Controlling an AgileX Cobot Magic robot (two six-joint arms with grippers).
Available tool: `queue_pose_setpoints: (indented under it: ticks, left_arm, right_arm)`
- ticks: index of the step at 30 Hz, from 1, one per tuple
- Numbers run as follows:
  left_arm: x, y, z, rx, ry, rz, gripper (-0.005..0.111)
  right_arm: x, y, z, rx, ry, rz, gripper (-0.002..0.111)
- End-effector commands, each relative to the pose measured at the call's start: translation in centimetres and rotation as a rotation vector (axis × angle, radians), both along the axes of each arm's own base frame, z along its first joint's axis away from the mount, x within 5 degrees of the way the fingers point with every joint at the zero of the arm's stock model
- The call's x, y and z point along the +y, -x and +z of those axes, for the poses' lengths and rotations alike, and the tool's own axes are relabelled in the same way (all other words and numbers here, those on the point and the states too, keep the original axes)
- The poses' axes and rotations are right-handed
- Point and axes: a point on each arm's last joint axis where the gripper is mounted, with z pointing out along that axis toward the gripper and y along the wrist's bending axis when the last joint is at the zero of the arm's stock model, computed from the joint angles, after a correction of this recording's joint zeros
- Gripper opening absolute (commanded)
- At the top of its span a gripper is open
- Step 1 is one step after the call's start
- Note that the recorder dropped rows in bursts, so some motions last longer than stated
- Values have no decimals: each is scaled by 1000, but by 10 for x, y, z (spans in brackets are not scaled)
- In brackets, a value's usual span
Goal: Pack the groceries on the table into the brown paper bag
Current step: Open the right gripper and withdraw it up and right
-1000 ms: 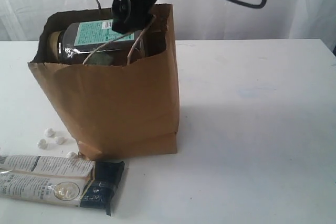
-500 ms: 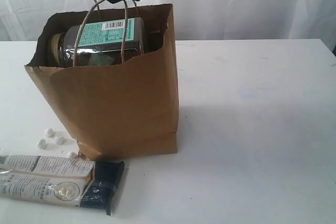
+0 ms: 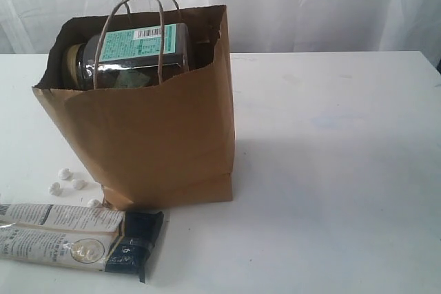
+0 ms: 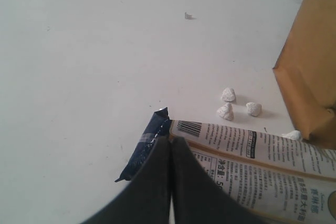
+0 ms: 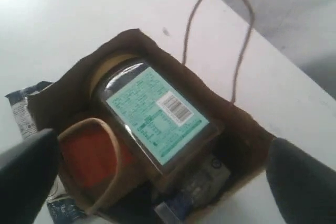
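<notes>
So the white tabletop (image 3: 331,170) is carrying everything. The brown paper bag (image 3: 151,142) is standing near its left side, leaning a bit, with its mouth gaping. The clear jar (image 3: 131,53) is lying on its side right up at the rim, so it's hogging most of the opening.

The long white-black twin packet (image 3: 69,239) is lying flat just in front of the bag, not packed yet. From above, the brown-orange pouch (image 5: 86,156) is showing inside, tucked beside the jar.

The right hand (image 5: 163,140) is hanging above the bag with its fingers spread wide, gripping nothing. The left hand (image 4: 171,145) is hovering over the packet's dark end with its fingers pressed together, and I'm not seeing anything pinched between them.

What's worrying me: that packet is long and the jar is blocking the mouth, so pushing it in could wedge it or tip the leaning bag. One twine handle (image 3: 134,5) is standing tall, so a hand could be snagging it and dragging the bag. The little white bits (image 3: 69,180) beside the bag could be getting swept around too.
</notes>
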Motion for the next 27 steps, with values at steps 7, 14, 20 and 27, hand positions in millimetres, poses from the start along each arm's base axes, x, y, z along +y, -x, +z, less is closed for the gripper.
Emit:
queue_pose_setpoints:
  ticks: [7,14,20,27]
  left_arm:
    - [0,0,0,-6,15,-1,0]
    - [0,0,0,-6,15,-1,0]
    - [0,0,0,-6,15,-1,0]
    - [0,0,0,-6,15,-1,0]
  right_arm:
    - [-88,-4,32,-358,379,-559,101]
    - [-127,-25,8,-297,467,-740,63]
    - [-174,-48,-59,8,516,-822,1]
    - [-216,-33,-158,603,271,-785,0]
